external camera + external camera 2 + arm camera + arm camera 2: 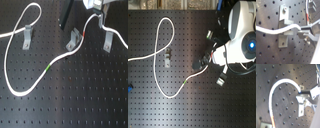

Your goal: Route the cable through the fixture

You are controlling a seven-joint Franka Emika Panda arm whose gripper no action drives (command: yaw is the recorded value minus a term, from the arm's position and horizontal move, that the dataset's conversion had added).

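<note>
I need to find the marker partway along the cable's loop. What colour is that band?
Green band on the white cable, clearest in the first exterior view.

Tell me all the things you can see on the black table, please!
cable: one, white and long, with a green band and a red band; it loops across the board past all three clips.
green band: one, green, on the cable near the board's middle in the first exterior view.
red band: one, red, on the cable beside the middle clip.
clips: three, grey metal, standing in a row across the board in the first exterior view.
board: one, black with rows of small holes, under everything.
blue thing: one, blue, at the second exterior view's left edge; too small to name.
gripper: one, grey fingers, shut on the cable close to a clip.
</note>
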